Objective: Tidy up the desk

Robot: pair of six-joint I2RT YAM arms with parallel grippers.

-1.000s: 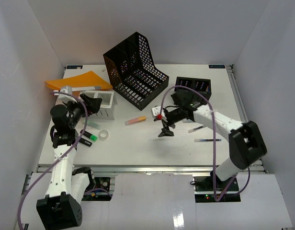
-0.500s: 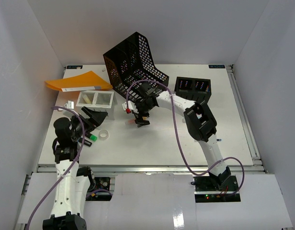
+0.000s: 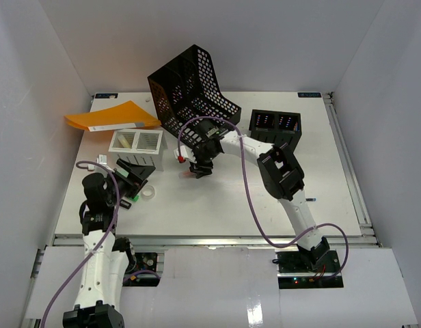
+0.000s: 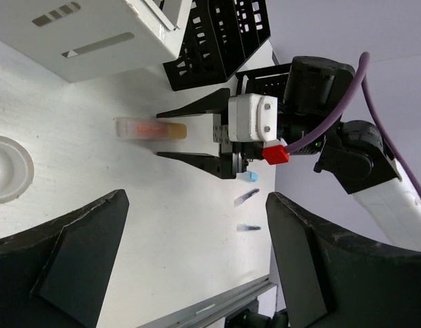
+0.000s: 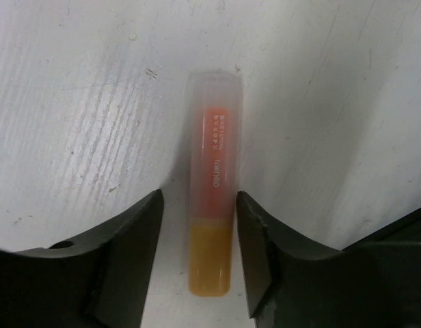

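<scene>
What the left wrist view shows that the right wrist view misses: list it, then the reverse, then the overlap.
Left wrist only: tape roll and white box. Right wrist only: small print on the orange highlighter. Both: that highlighter lying on the desk between the right arm's open jaws.

Counted: one desk (image 3: 224, 205); one black mesh rack (image 3: 197, 102); one black twin-bay organizer (image 3: 275, 122); one orange folder (image 3: 111, 116); one white box (image 3: 135, 142); one tape roll (image 3: 149, 193); one orange highlighter (image 5: 214, 219); one green-capped marker (image 3: 132, 199); two pens (image 4: 246, 198), (image 4: 250, 227).
</scene>
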